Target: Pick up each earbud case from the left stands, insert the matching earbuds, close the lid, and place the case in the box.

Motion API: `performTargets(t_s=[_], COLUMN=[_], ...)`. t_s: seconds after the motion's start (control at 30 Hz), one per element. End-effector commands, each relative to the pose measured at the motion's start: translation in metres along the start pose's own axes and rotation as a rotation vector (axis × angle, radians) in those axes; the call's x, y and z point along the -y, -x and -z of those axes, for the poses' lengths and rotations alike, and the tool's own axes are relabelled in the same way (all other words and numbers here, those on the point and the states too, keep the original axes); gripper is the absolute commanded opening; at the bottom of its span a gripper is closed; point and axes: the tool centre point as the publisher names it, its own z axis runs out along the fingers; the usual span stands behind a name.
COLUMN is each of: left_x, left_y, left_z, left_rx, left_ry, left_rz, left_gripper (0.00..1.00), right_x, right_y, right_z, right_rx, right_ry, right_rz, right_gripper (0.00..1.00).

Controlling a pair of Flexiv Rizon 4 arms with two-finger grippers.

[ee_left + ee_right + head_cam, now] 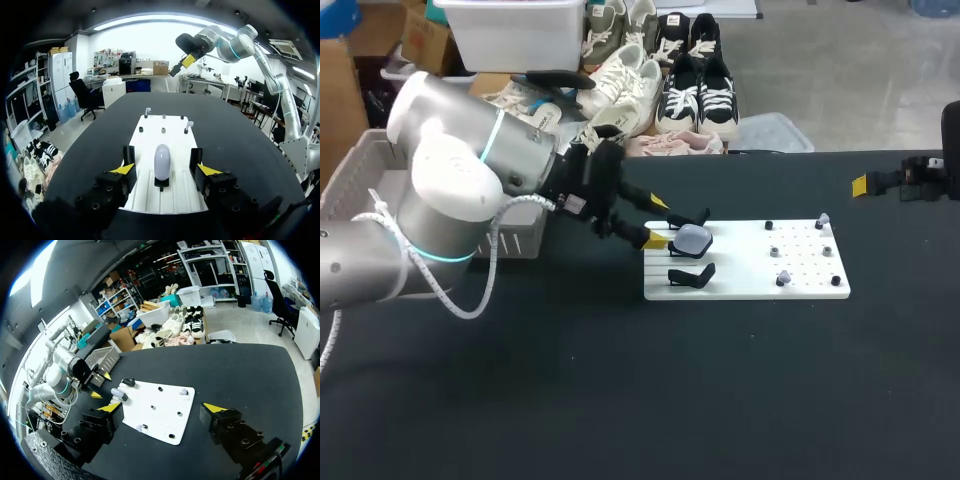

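A white slatted box (350,185) sits at the table's left edge, partly hidden behind the left arm (450,190), which comes in from that side and angles across towards a white board (750,285) near the middle of the black table (620,400). The left gripper (658,222) is at the board's left end, level with the stands. In the left wrist view its fingers (123,169) stand wide apart on either side of the pale, rounded earbud case (161,161). The case sits upright on its black stand between them, with a gap showing on each side and neither yellow tip touching it.

From the head view the earbud case (692,238) rests on the middle of three stands. One black stand (692,217) is behind it and another (692,274) is in front. Further right on the board, small dark pegs dot the surface and two pale earbuds (823,219) stand at its far end, one by the back corner and one (783,277) nearer the front edge.

At the table's right edge the right gripper (880,183) hangs well apart from the board. The right wrist view shows its fingers (215,409) spread wide, holding nothing, with the board ahead of them.
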Motion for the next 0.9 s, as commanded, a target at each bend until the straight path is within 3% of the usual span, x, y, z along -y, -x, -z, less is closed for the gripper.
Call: performTargets(t_s=[0.03, 0.2, 0.57, 0.9], left_x=[-0.005, -0.004, -0.004, -0.003], left_y=[-0.004, -0.008, -0.006, -0.010], left_z=[-0.005, -0.011, -0.021, -0.031], left_rx=[0.008, 0.014, 0.056, 0.061], left_ry=[-0.015, -0.020, -0.021, -0.014], left_rz=[-0.001, -0.012, -0.039, -0.061], left_gripper=[0.78, 0.85, 0.76, 0.76], right_x=[0.001, 0.001, 0.001, 0.001], right_y=[0.001, 0.001, 0.001, 0.001], right_z=[0.000, 0.000, 0.000, 0.000], right_rx=[-0.002, -0.002, -0.002, -0.002], right_ry=[0.001, 0.001, 0.001, 0.001], right_rz=[0.000, 0.000, 0.000, 0.000], right_gripper=[1.00, 1.00, 1.00, 1.00])
